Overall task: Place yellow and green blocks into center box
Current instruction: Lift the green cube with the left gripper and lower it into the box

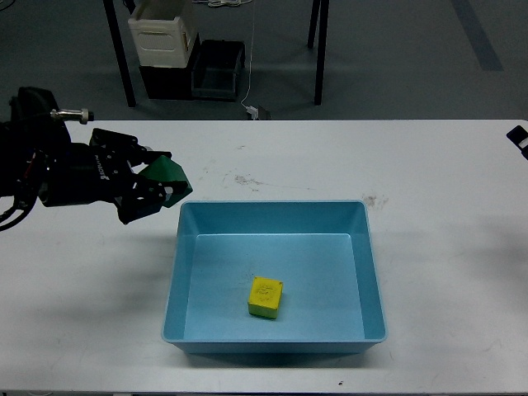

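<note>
At four o'clock from your left claw (161,188), clenched on the green block (167,176), lies the light-blue tray (188,216) holding the yellow block (266,298).

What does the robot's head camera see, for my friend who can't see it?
The left gripper holds a green block beside a blue tray on a white table. A yellow block lies inside the tray.
</note>
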